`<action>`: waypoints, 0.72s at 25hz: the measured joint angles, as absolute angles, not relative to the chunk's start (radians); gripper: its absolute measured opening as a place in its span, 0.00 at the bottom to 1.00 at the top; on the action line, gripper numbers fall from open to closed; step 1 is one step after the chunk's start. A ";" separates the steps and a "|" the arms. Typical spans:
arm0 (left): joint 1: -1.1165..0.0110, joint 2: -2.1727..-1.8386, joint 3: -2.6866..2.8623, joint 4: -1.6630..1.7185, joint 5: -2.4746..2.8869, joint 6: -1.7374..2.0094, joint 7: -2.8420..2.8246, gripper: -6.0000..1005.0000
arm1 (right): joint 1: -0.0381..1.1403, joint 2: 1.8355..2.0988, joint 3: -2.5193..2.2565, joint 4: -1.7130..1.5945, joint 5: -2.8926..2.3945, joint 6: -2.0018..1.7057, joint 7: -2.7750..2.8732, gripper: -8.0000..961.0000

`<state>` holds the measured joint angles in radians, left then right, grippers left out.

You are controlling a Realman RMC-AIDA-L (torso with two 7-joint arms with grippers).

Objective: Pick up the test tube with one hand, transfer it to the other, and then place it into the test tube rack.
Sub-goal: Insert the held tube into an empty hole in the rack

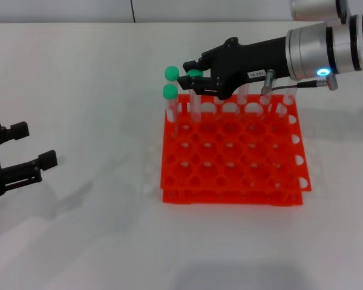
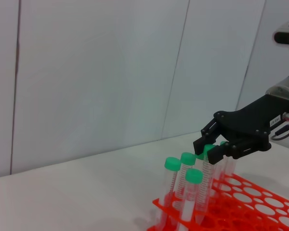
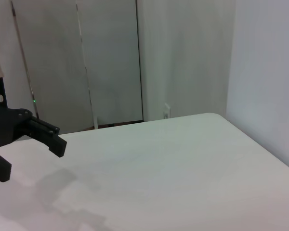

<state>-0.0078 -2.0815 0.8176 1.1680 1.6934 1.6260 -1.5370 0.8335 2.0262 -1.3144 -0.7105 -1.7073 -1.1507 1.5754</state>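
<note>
The orange-red test tube rack [image 1: 233, 181] stands at the table's middle. My right gripper [image 1: 187, 73], black with a white label, reaches over the rack's far left corner. Its fingers close on the green cap of a clear test tube [image 1: 196, 75] that stands upright in a far-row hole. The left wrist view shows the same grip [image 2: 208, 149] on the tube [image 2: 204, 185] above the rack [image 2: 260, 207]. My left gripper [image 1: 35, 145] is open and empty, raised at the table's left, well away from the rack. It also shows in the right wrist view [image 3: 31, 159].
Two more green-capped tubes [image 1: 171, 73] [image 1: 169, 92] stand in the rack's far left corner, just left of the held one. The left wrist view shows three such caps [image 2: 187, 158] close together. A white wall lies beyond the table.
</note>
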 joint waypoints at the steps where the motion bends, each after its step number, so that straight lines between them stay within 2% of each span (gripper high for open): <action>1: -0.009 -2.081 0.818 1.165 1.693 1.626 -1.537 0.88 | 0.834 2.026 -1.314 -0.711 -1.707 -1.151 1.575 0.34; 18: -0.012 -2.082 0.818 1.158 1.694 1.626 -1.536 0.88 | 0.834 2.026 -1.313 -0.700 -1.699 -1.150 1.575 0.34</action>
<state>-0.0123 -2.0815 0.8176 1.1579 1.6936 1.6260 -1.5358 0.8345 2.0263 -1.3131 -0.6995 -1.6991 -1.1504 1.5751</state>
